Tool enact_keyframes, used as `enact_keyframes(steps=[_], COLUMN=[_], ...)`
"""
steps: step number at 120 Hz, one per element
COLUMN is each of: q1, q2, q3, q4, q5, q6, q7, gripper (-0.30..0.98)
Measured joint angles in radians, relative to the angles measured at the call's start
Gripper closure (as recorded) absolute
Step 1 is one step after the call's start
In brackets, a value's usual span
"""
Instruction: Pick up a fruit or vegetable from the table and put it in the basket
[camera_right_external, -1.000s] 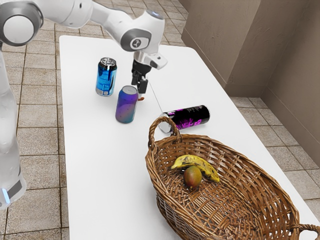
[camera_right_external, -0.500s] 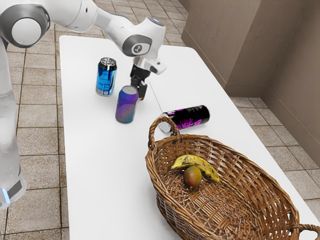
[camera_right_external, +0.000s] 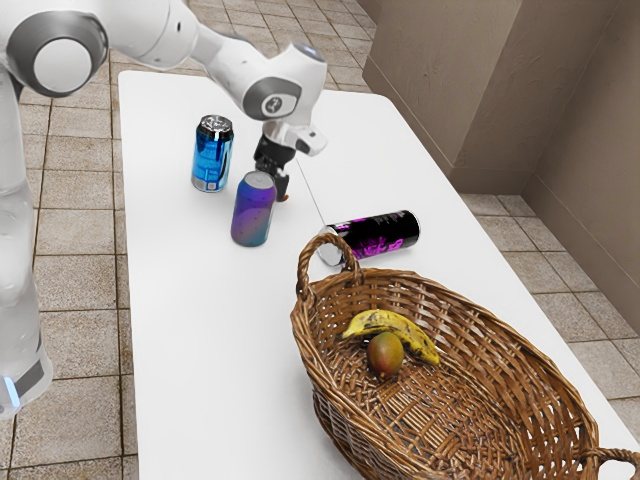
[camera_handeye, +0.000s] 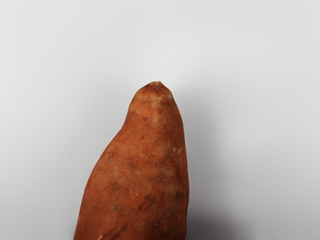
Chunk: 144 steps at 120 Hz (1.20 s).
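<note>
the sweet potato (camera_handeye: 145, 170) is right at my gripper (camera_right_external: 279, 188), its orange-brown skin marked with dark specks and its blunt tip pointing out from under my hand, a soft shadow beside it on the white bench (camera_right_external: 200, 330). in the exterior view only a small reddish bit of it peeks out by the gripper's lower end, so it seems to be down at the bench top. i can't tell whether my gripper is spread, pressed together or pinching the sweet potato. the purple-and-blue can (camera_right_external: 253, 212) stands upright in front of my gripper in the exterior view and covers part of it. toward the exterior view's left stands the bright blue can (camera_right_external: 212, 155); toward its right the black can (camera_right_external: 385, 236) with magenta marks lies on its side, just beyond the near handle of the wicker basket (camera_right_external: 311, 345). inside the basket are a yellow banana (camera_right_external: 415, 343) with dark blotches and, beside it, a green-and-red mango (camera_right_external: 385, 355).
</note>
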Motion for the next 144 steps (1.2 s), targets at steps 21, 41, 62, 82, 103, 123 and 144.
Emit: enact_keyframes(steps=[21, 41, 62, 82, 103, 123, 144], q1=[-0.005, -0.010, -0.013, -0.016, -0.018, -0.025, -0.009], q2=[0.004, 0.006, 0.016, 0.016, 0.010, 0.007, 0.004], q3=[0.000, 0.000, 0.000, 0.000, -0.002, 0.003, -0.017], q4=[-0.001, -0.001, 0.000, 0.004, 0.023, 0.117, 0.341], q5=[-0.002, -0.003, -0.003, -0.004, -0.001, 0.000, -0.009], q6=[0.005, 0.007, 0.007, 0.007, 0.005, -0.017, -0.113], q7=[0.000, -0.001, -0.001, 0.000, 0.000, 0.001, 0.007], gripper=[0.00, 0.01, 0.20, 0.47, 0.54, 0.53, 0.53])
